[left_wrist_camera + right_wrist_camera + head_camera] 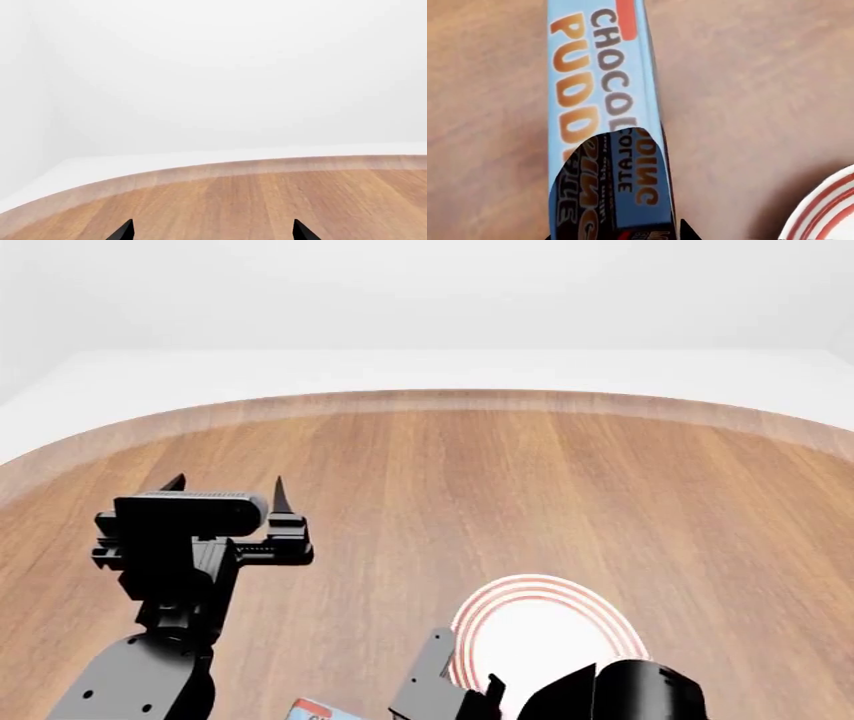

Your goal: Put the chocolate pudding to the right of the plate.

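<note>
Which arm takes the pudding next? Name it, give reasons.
Right. Its wrist camera looks straight down on the chocolate pudding, with the plate close by. The left gripper hangs open over bare table, well away from both.

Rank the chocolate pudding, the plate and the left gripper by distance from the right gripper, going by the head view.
1. chocolate pudding: just left of the right gripper, at the bottom edge.
2. plate: close on its right, nearly as near, partly hidden by the arm.
3. left gripper: far left, higher up the table.
</note>
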{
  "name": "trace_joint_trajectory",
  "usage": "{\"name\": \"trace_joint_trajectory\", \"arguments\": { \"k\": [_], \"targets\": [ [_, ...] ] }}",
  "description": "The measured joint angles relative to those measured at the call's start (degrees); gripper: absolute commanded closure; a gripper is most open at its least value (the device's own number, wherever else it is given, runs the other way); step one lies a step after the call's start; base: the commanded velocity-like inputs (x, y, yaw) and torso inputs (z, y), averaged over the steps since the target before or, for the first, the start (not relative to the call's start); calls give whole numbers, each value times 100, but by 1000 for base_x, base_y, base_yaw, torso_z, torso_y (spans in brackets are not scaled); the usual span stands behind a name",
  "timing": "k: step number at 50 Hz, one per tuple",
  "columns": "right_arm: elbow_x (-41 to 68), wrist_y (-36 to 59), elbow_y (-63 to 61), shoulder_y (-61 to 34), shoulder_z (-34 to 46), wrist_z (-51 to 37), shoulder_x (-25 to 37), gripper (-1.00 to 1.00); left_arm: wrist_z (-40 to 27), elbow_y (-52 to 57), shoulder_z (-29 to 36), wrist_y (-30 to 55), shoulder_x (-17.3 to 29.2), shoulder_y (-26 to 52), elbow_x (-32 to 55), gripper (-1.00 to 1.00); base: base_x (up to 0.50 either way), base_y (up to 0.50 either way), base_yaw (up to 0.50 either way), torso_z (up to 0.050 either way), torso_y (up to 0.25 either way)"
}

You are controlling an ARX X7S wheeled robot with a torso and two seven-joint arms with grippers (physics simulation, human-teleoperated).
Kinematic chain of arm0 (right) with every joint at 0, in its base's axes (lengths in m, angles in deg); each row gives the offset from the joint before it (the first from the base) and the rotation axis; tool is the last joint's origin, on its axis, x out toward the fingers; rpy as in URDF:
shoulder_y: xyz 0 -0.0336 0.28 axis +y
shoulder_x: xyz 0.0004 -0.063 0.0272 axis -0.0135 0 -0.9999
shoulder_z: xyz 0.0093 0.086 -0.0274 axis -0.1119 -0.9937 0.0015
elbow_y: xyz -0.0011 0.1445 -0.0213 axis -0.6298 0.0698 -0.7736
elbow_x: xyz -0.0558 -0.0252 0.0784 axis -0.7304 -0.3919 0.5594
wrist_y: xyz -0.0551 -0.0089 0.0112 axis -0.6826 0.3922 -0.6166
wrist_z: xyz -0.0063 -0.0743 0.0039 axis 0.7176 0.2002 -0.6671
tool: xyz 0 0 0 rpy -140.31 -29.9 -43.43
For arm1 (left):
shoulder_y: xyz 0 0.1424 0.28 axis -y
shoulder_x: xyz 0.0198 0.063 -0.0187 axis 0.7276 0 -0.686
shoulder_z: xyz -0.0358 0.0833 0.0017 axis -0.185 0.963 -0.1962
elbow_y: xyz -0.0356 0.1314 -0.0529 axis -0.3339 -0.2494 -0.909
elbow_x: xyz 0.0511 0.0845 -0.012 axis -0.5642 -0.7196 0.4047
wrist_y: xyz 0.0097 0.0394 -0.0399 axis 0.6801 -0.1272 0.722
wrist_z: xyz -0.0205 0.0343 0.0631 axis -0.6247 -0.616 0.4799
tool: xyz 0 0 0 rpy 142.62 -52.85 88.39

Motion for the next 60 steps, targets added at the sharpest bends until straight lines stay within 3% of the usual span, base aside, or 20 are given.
{"name": "trace_joint_trajectory", "arguments": {
  "k": [15,32,60],
  "targets": [
    [1363,551,-407,-772,-953,-1068,350,100,-43,55,-33,25,32,-6,58,-100,0,0,0,0,0],
    [892,353,1023,-1466,-1255,-946,779,100,-73,109,-100,26,72,-23,139,-100,0,0,0,0,0],
    [1768,-37,1929,-726,-2270,-1779,1615,100,-115,46,-107,-75,117,-72,192,-100,0,0,0,0,0]
  ]
}}
